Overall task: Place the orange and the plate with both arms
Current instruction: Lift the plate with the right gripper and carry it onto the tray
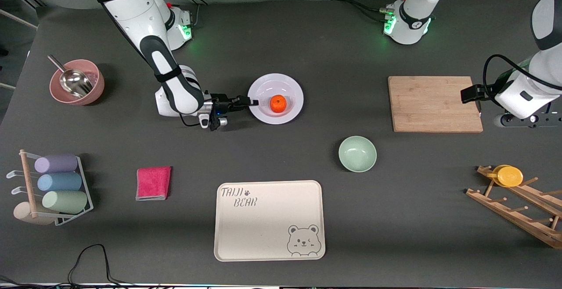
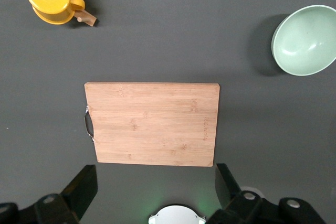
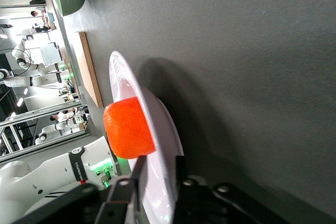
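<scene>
Right end effector (image 1: 251, 102) pinches plate (image 1: 293, 88) rim (orange (image 1: 278, 103) aboard).

Your front view looks steeply down from high across the table (image 1: 307, 38), facing both robot bases at twelve o'clock, far enough off to take in the whole tabletop. Your left wrist view looks straight down from well above the cutting board (image 2: 152, 123), with the green bowl (image 2: 306, 40) at two o'clock. Your right wrist view sits low and close, edge-on to the plate (image 3: 152, 145). All three views share the board and bowl.
</scene>
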You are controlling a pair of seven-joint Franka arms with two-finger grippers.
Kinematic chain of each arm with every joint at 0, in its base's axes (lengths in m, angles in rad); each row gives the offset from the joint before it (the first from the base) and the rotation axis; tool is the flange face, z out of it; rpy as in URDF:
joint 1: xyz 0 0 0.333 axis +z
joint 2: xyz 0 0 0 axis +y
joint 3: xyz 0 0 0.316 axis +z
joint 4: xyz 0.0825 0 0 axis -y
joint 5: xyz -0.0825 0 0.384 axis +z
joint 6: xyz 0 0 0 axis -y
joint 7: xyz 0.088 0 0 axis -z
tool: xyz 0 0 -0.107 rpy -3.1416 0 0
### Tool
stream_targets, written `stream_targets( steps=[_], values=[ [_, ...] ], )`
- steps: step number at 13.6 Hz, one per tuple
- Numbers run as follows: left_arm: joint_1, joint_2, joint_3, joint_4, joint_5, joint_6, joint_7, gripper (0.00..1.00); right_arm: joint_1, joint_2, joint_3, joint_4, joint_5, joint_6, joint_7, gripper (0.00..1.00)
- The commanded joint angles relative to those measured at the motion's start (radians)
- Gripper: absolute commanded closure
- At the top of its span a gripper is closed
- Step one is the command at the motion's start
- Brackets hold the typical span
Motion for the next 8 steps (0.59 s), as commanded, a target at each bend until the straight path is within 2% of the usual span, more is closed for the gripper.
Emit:
stream_targets(
  steps=[1, 8],
  values=[
    [-0.012, -0.002, 0.007, -0.001, 0.012, 0.007, -0.008, 0.00, 0.006, -0.011, -0.003, -0.005, 0.032, 0.007, -0.019, 1.00],
    [-0.012, 0.000, 0.007, -0.001, 0.012, 0.008, -0.006, 0.00, 0.002, -0.054, -0.006, 0.015, 0.030, -0.004, -0.009, 1.00]
  ],
)
